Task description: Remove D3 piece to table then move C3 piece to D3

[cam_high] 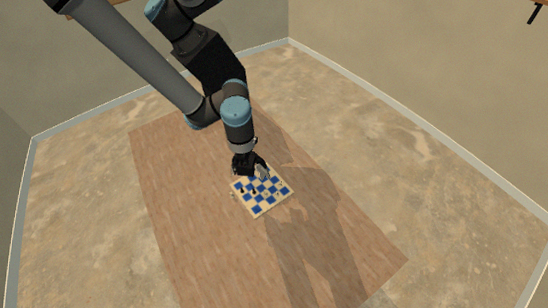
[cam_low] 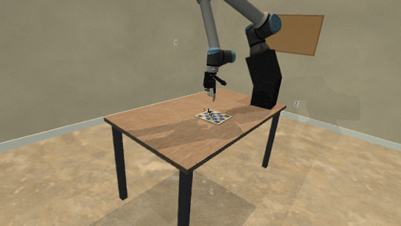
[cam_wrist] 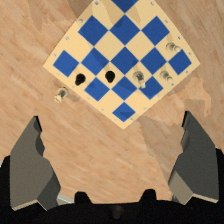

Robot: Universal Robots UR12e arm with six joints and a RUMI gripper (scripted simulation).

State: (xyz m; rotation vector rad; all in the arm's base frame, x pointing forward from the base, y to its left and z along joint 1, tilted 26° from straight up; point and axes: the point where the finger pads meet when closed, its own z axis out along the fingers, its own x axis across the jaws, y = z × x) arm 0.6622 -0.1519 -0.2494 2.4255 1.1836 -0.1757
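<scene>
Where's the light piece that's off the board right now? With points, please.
In the wrist view, the light piece (cam_wrist: pixel 61 94) is on the table, just off the board's left corner, nearest the leftmost dark piece (cam_wrist: pixel 80 79).

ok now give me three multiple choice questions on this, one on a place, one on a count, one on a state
1. Where is the pale piece that is off the board?
A) on the floor
B) on the table beside the board
C) in the hand

2. How many black pieces stand on the board?
A) two
B) four
C) none

3. How is the hand?
A) shut on a black piece
B) shut on nothing
C) open

1 B: the pale piece stands on the wood just past the board's edge.
2 A: two black pieces show on the squares.
3 C: the hand's fingers are wide apart, nothing between them.
</scene>
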